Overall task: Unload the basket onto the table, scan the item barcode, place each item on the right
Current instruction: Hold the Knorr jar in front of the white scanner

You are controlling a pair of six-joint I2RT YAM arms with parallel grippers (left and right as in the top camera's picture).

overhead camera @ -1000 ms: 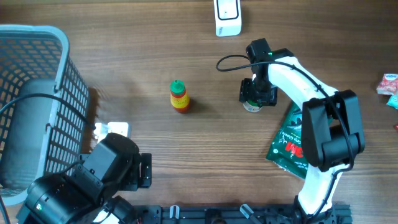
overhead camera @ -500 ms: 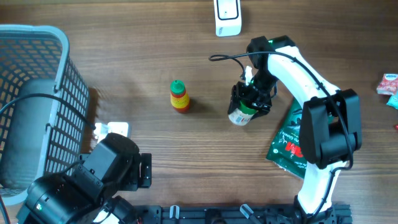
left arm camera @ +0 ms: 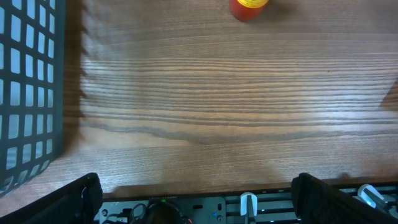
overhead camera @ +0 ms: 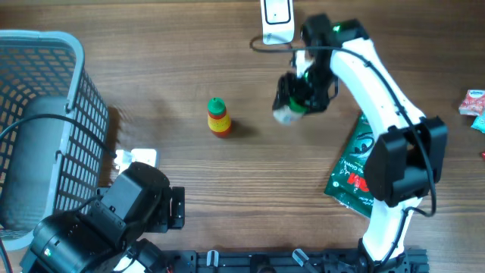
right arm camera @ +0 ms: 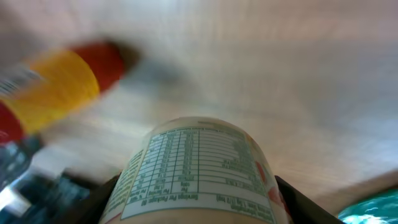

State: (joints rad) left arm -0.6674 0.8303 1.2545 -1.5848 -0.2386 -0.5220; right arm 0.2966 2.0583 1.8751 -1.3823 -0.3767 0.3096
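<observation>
Near the scanner point(overhead camera: 277, 20), my right claw point(overhead camera: 298, 100) grips the labelled jar point(right arm camera: 199, 171) midair; its smooth round wall could slip free

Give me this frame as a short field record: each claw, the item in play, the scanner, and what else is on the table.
right claw: shut on labelled container, printed label facing the wrist camera
left claw: open, empty, low beside the basket
scanner: white, at the far table edge, just beyond the container
other items: red-yellow bottle upright; green packet lying flat
barcode: not visible in any view
</observation>
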